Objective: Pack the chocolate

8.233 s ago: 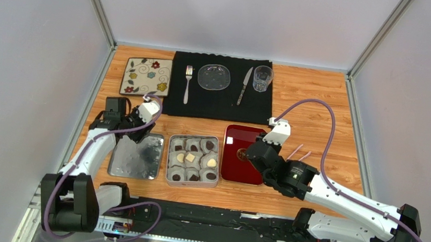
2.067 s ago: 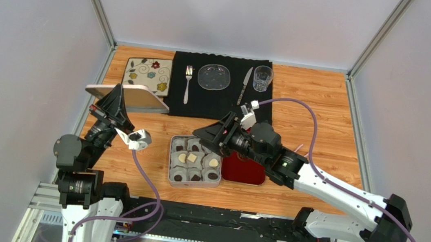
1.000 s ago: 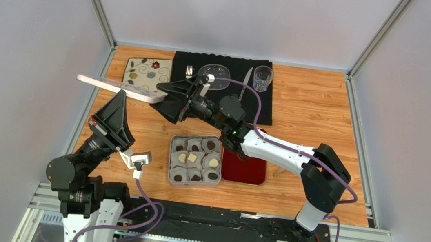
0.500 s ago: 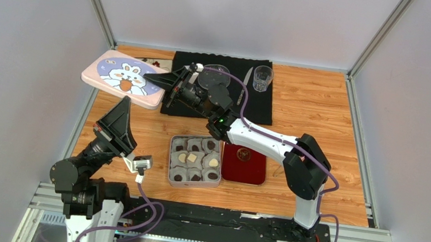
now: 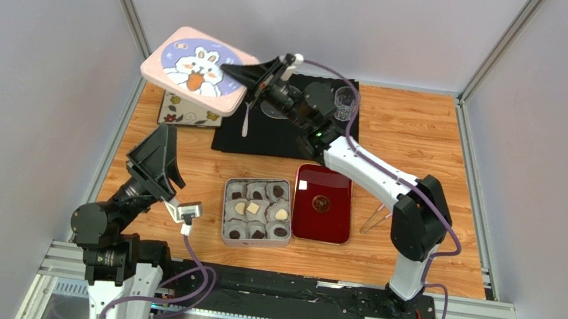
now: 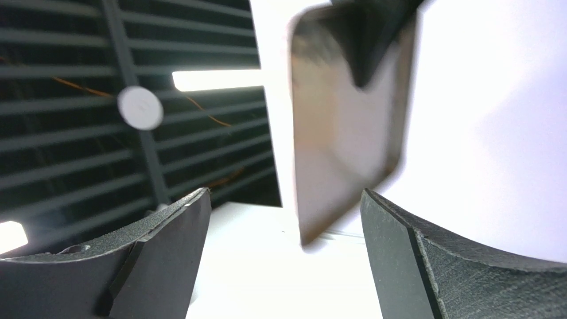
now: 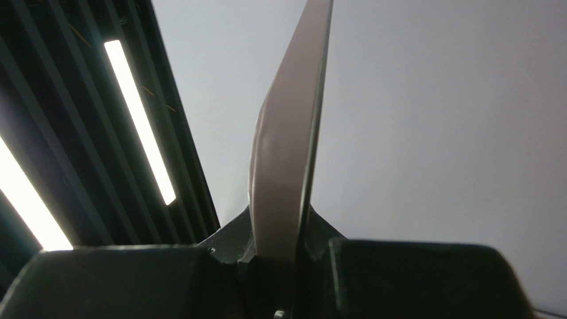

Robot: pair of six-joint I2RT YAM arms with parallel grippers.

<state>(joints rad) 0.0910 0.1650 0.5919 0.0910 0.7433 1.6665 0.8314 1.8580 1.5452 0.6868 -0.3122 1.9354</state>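
1. My right gripper (image 5: 253,74) pinches one edge of the pink rabbit lid (image 5: 199,68). The jaws are narrowed to the thickness of its rim, at the upper left of the top view.
2. In my right wrist view the lid stands edge-on between my fingers.
3. My left gripper (image 5: 157,159) points upward at the lower left, jaws spread wide, holding nothing. Its camera sees the lid's shiny underside, well apart from the fingers.
4. The open tin (image 5: 224,211) sits at bottom centre. The chocolate (image 5: 252,208), dark and cream pieces, lies inside it in white paper cups (image 5: 229,205).
5. The red tray (image 5: 336,224), just right of the tin, holds one small dark round piece (image 5: 322,204).
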